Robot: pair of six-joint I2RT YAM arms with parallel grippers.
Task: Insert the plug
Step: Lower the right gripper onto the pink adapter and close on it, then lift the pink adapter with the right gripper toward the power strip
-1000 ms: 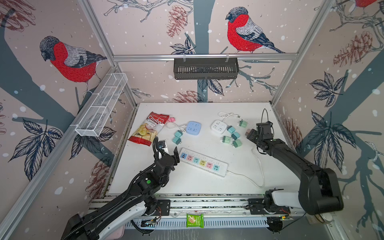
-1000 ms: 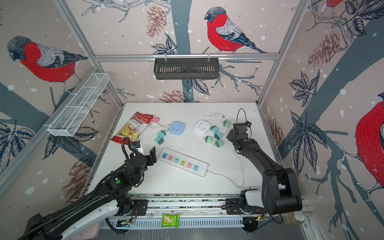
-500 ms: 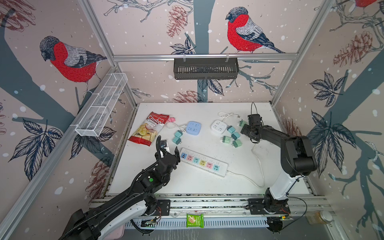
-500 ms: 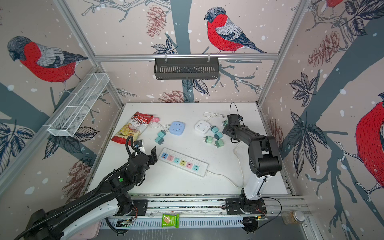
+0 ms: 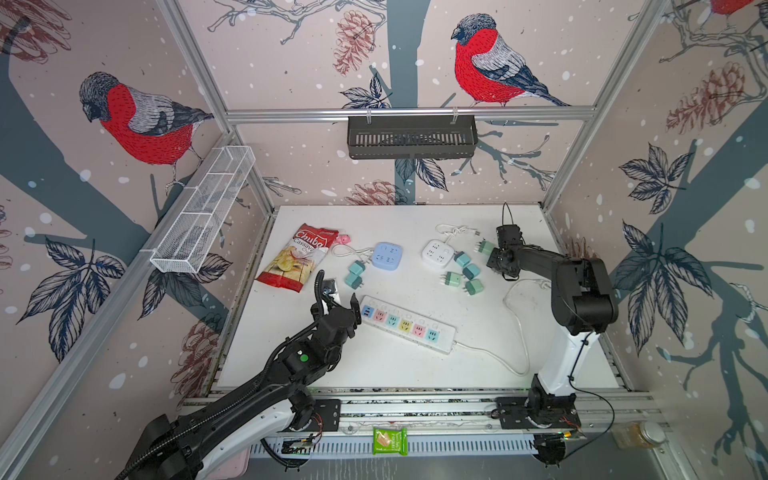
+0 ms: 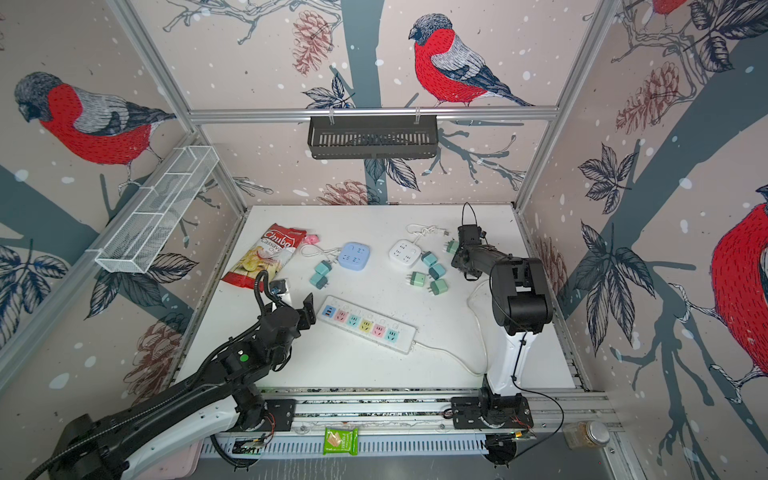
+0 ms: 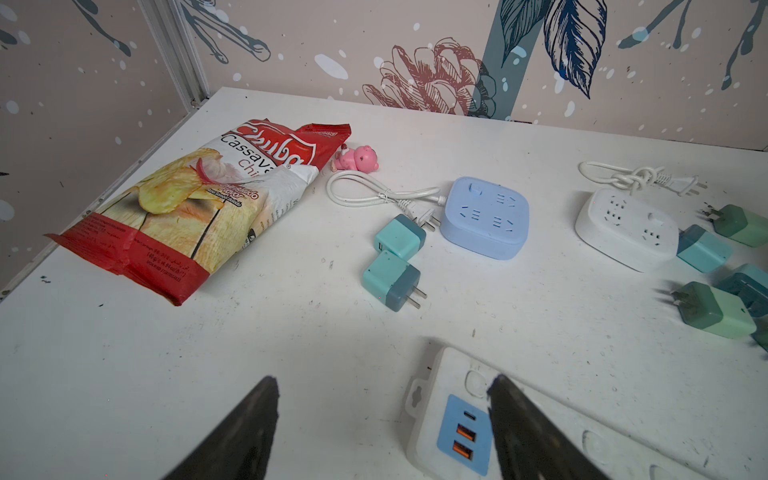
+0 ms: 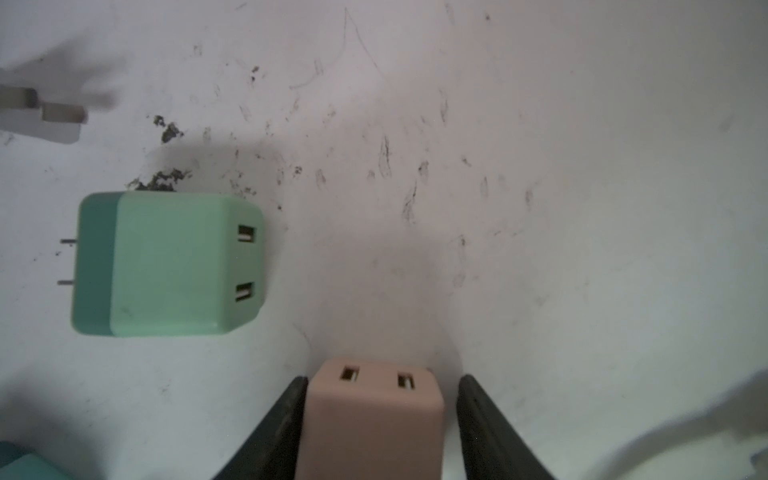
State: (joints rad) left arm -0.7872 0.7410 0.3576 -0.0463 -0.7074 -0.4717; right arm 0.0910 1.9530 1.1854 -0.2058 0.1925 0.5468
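A pale pink plug [image 8: 374, 415] lies on the white table between the fingers of my right gripper [image 8: 382, 379]. One finger touches its side; the other stands a small gap away. In both top views the right gripper [image 5: 498, 259] points down at the back right, hiding the pink plug. A green plug [image 8: 166, 266] lies just beside it. The long white power strip [image 5: 405, 328] with coloured sockets lies mid-table. My left gripper [image 7: 384, 379] is open at the strip's end with the USB ports, one finger over the strip [image 7: 457, 415], nothing held.
A chips bag [image 5: 297, 259] and a pink toy [image 5: 343, 239] lie at the back left. A blue socket cube [image 5: 387, 255], a white one [image 5: 437, 253], two teal plugs [image 5: 356, 274] and several green and teal plugs [image 5: 465, 274] sit between. The strip's cable [image 5: 515, 332] loops near the right arm.
My right arm has swung in toward the back and lowered its gripper beside the green plug. Its jaws have narrowed around the pink plug. The left gripper has barely moved.
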